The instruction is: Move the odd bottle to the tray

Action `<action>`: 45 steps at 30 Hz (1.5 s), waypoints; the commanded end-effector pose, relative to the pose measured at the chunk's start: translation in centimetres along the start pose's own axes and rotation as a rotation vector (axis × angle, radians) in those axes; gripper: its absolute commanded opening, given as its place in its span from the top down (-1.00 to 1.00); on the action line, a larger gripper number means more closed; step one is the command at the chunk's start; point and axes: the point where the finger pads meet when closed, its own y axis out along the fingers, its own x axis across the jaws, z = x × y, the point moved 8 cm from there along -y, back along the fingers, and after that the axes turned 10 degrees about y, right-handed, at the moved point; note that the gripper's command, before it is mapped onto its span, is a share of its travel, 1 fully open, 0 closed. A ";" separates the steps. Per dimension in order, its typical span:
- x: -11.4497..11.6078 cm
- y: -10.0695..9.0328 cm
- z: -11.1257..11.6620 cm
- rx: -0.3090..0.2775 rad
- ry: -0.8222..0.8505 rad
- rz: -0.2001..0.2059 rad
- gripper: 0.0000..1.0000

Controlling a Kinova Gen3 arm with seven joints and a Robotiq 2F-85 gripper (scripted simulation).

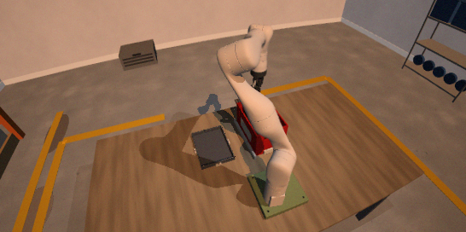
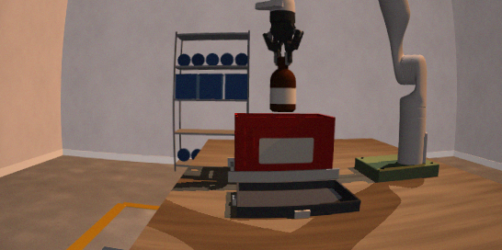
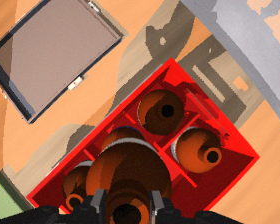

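Note:
My gripper point(image 2: 282, 54) is shut on the neck of a brown bottle point(image 2: 282, 88) with a white label. The bottle hangs upright, its base just above the rim of the red crate point(image 2: 284, 142). In the wrist view the held bottle point(image 3: 127, 185) fills the lower middle between my fingers, right over the crate point(image 3: 157, 152). Brown bottles stand in the crate below, among them one point(image 3: 160, 111) at the far side, one point(image 3: 199, 151) at the right and one point(image 3: 76, 183) at the left; one more is partly hidden under the held bottle. The dark tray point(image 2: 291, 198) lies in front of the crate, empty; it also shows in the wrist view point(image 3: 54, 50) and from above point(image 1: 212, 146).
The crate point(image 1: 254, 132) is partly hidden by my arm in the overhead view. My arm's green base plate point(image 1: 278, 195) sits on the table near the crate. A shelf with blue balls and boxes point(image 2: 211, 91) stands behind the table.

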 end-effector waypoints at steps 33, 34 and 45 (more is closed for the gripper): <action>-5.6 -0.1 4.2 0.002 -0.012 0.000 1.00; -5.8 -0.1 4.4 0.002 -0.012 0.000 1.00; -7.6 -0.1 5.7 0.002 -0.012 0.000 1.00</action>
